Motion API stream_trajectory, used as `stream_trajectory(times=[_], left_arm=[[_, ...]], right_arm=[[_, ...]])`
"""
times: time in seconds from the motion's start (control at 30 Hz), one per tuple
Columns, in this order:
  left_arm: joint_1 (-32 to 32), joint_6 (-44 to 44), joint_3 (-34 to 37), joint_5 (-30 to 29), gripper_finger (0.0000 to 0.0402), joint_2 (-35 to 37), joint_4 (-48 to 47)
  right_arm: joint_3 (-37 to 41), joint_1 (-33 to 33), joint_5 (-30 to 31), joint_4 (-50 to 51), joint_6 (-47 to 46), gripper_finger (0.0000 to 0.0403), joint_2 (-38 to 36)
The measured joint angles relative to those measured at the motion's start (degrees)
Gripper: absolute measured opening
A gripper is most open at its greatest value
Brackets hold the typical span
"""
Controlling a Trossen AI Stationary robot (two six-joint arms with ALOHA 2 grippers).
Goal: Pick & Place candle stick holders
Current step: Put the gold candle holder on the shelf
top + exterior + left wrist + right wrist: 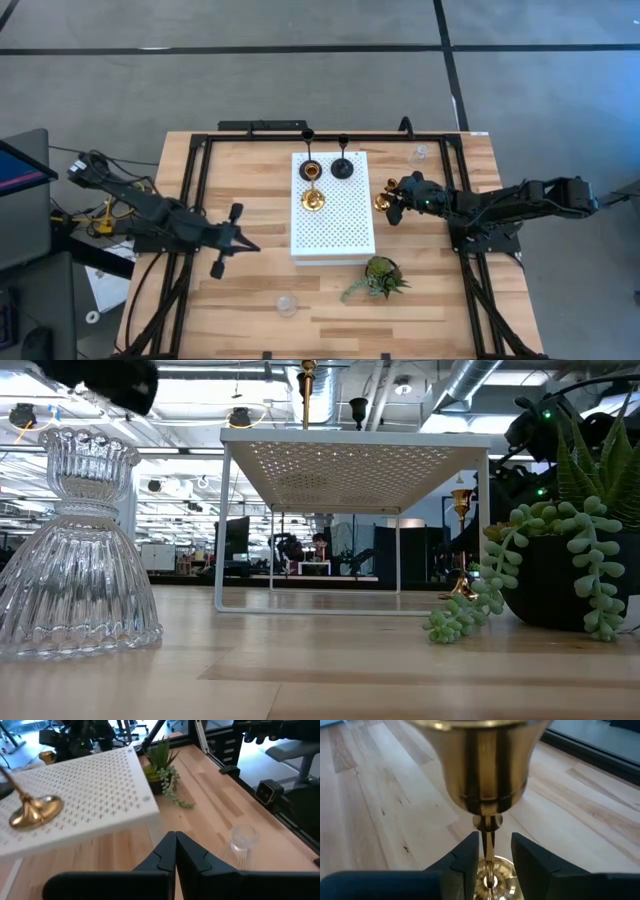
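Note:
A gold holder [383, 201] stands by its round base [492, 872] on the table, right of the white perforated board [332, 215]. My right gripper [492, 852] is open, with one finger on each side of the holder's thin stem [487, 837], below the cup. A second gold holder [314, 199] and two black holders [342, 166] stand on the board. One clear glass holder [287, 303] stands near the front edge and another [418, 153] stands at the far right. My left gripper [175, 852] is shut and empty above the table, left of the board. My right gripper has one finger [470, 855] close beside the gold holder's stem and the other finger [525, 855] a small gap away from it. I cannot tell whether the near finger touches the stem. The holder stands upright on the table.
A small green plant [380, 276] in a dark pot stands in front of the board's right corner, close to my right arm. A black frame [200, 190] runs around the tabletop. The board stands raised on legs [220, 530].

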State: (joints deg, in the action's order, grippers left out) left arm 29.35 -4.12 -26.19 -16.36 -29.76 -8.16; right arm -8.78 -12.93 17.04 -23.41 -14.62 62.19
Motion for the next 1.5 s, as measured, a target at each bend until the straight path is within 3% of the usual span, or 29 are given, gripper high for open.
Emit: stream_trajectory(times=[0.33,0.6,0.83,0.93,1.1,1.37,1.5], left_arm=[[0.00,-0.31,9.55,0.16,0.0004,8.92,4.75],[0.00,-0.10,9.98,0.15,0.0008,8.75,6.53],[0.00,0.06,9.98,0.15,0.0006,8.75,6.53],[0.00,0.06,9.98,0.15,0.0010,8.75,6.55],[0.00,0.08,9.98,0.15,0.0008,8.73,6.55],[0.00,0.54,9.98,0.15,0.0009,8.73,6.55],[0.00,0.54,9.98,0.15,0.0008,8.73,6.57]], right_arm=[[-0.04,0.04,0.94,-2.47,0.18,0.0103,0.00],[-0.04,0.04,1.19,-2.50,0.43,0.0013,-0.01],[-0.51,0.56,0.31,-1.44,1.05,0.0007,-0.60],[-3.15,1.60,-0.72,4.47,0.61,0.0009,-2.17],[-11.47,3.85,0.09,23.43,-0.07,0.0005,-5.89],[-30.63,9.26,11.24,51.40,-0.30,0.0003,-12.24],[-39.45,12.11,13.03,54.99,0.25,0.0002,-13.16]])
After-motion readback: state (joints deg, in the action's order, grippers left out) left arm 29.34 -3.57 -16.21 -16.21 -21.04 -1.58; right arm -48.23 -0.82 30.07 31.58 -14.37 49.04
